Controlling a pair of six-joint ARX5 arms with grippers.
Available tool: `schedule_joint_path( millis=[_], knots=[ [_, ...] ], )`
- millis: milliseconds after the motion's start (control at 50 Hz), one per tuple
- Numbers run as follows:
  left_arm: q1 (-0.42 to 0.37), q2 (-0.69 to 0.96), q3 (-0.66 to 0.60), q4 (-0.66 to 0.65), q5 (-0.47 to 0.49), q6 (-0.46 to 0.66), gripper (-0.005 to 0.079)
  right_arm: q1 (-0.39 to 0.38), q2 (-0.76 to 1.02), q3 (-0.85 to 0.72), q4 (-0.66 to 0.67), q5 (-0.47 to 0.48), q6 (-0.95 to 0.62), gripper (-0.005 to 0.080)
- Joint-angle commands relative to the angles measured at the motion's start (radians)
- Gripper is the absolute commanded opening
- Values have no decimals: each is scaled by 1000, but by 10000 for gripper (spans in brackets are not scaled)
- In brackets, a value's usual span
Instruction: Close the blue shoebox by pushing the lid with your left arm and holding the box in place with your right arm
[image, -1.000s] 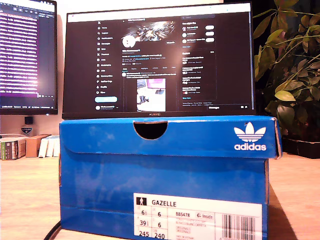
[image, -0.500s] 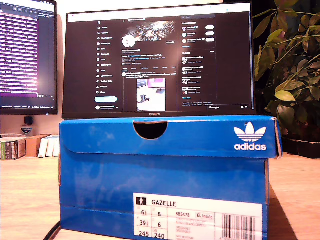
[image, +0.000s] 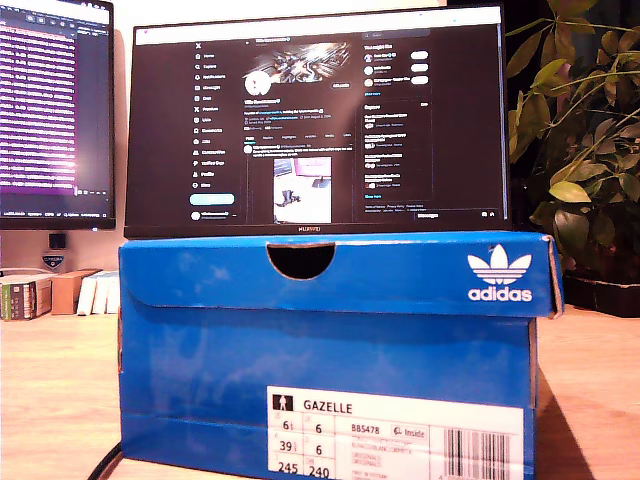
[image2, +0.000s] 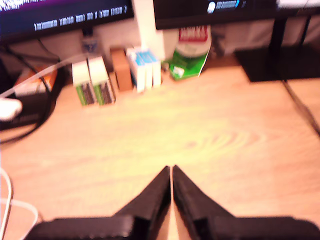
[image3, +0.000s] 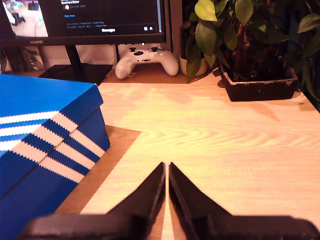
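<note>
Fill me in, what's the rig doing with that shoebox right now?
Nothing is touching the blue cardboard Adidas shoebox at this moment. Its lid looks down over the box in the exterior view. My first pincer is shut over bare wooden desk. My second pincer is shut too, beside the box but apart from it.

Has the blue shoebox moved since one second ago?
No. In the exterior view the blue shoebox keeps the same place under the monitor, its lid edge at the same line.
</note>
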Motion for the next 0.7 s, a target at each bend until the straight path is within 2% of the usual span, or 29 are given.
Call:
schedule_joint_path(
  millis=[0, 420, 680],
  knots=[
    [-11, -23, -24, 9, -4, -3, -18, -1, -6, -22, 3, -2, -3, -11],
    [-19, -202, -74, -82, -23, -11, -18, 0, -6, -61, 11, -11, -10, -11],
    [-25, -198, -84, -105, -34, -13, -18, 7, -6, -61, 4, -10, -46, -11]
  ],
)
